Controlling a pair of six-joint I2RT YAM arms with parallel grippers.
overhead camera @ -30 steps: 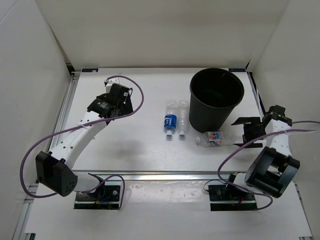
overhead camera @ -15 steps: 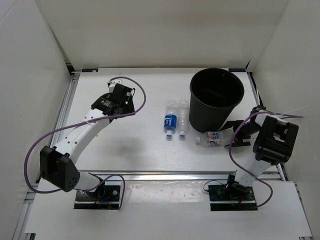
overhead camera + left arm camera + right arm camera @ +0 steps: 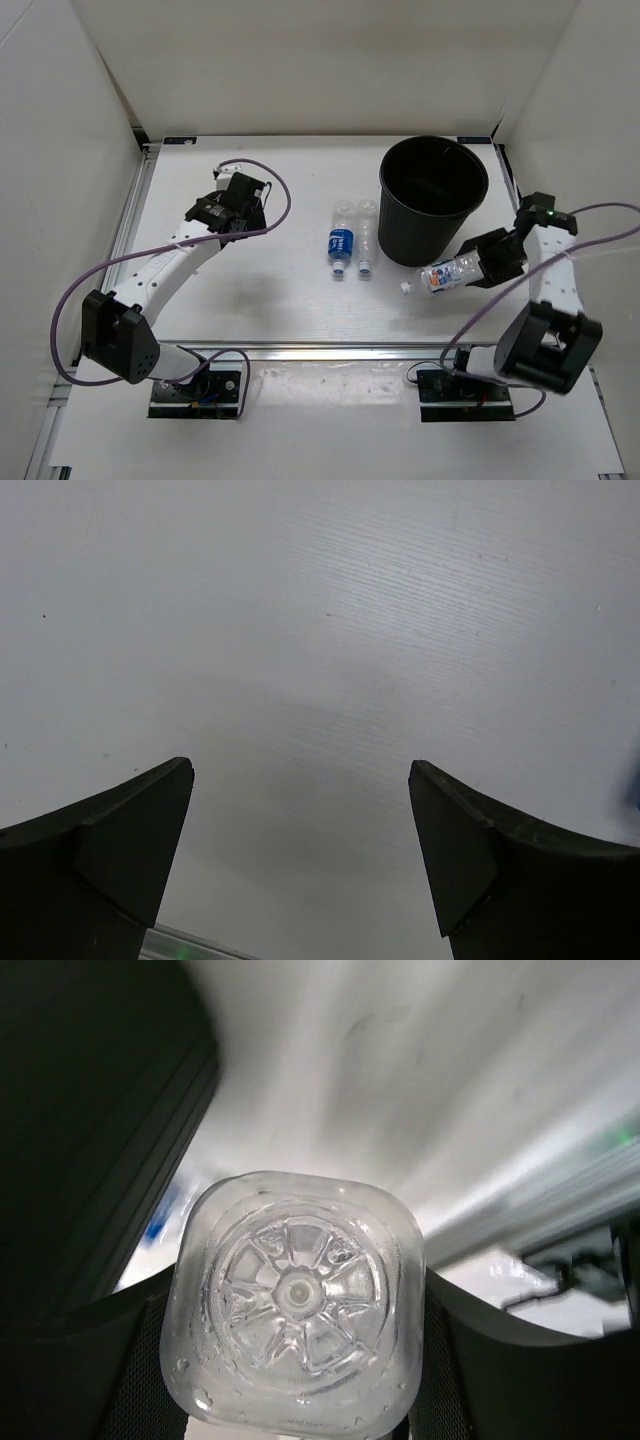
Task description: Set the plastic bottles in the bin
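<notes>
The short plastic bottle [image 3: 443, 276] with a colourful label hangs tilted just in front of the black bin [image 3: 432, 196], its white cap pointing left. My right gripper [image 3: 484, 263] is shut on its rear end. In the right wrist view its square clear base [image 3: 297, 1315] fills the gap of the right gripper [image 3: 297, 1360], both fingers [image 3: 470, 1360] pressed to its sides, with the bin [image 3: 90, 1110] dark at the left. A blue-labelled bottle [image 3: 342, 241] and a plain clear bottle [image 3: 366, 238] lie side by side left of the bin. My left gripper [image 3: 243, 207] [image 3: 300, 770] stands open over bare table.
White walls enclose the table [image 3: 280, 290] on three sides. A metal rail [image 3: 330, 352] runs along the near edge by the arm bases. Purple cables loop beside both arms.
My right arm swung in to the short bottle, closed on it and carried it slightly right, tilting it off the table. The left arm shifted only a little.
</notes>
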